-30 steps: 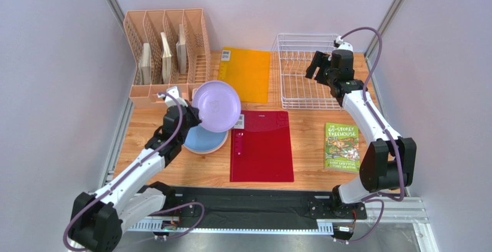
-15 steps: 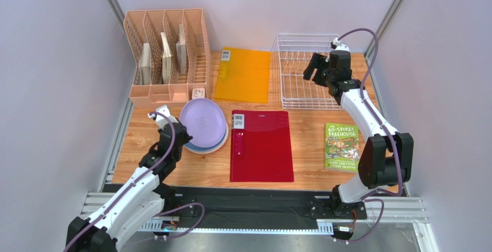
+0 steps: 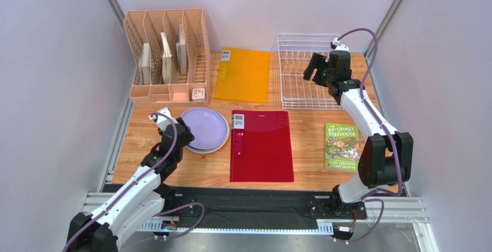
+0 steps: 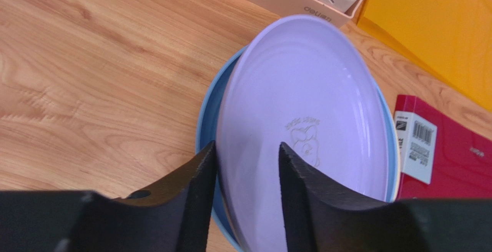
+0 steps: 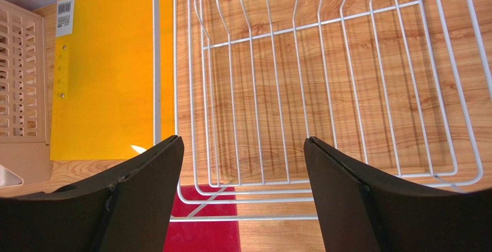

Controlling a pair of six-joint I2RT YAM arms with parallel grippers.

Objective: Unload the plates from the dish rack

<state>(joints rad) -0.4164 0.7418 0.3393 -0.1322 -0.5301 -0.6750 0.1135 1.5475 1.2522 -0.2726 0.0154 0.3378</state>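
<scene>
As the dish rack (image 3: 306,70) stood empty at far right, unloading appeared complete. The lavender plate (image 3: 203,127) lay atop the blue plate (image 4: 209,111), near left. The left hand (image 4: 245,160) stood parted astride its rim, and the right hand (image 5: 242,165) was open.

Pale lavender plate (image 4: 306,108) (faint line drawing at centre), light blue plate (image 4: 209,113), white wire dish rack (image 3: 306,73)

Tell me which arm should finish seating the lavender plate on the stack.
Left: the left gripper straddles the lavender plate's rim atop the blue plate; the right gripper hovers open over the dish rack.
</scene>
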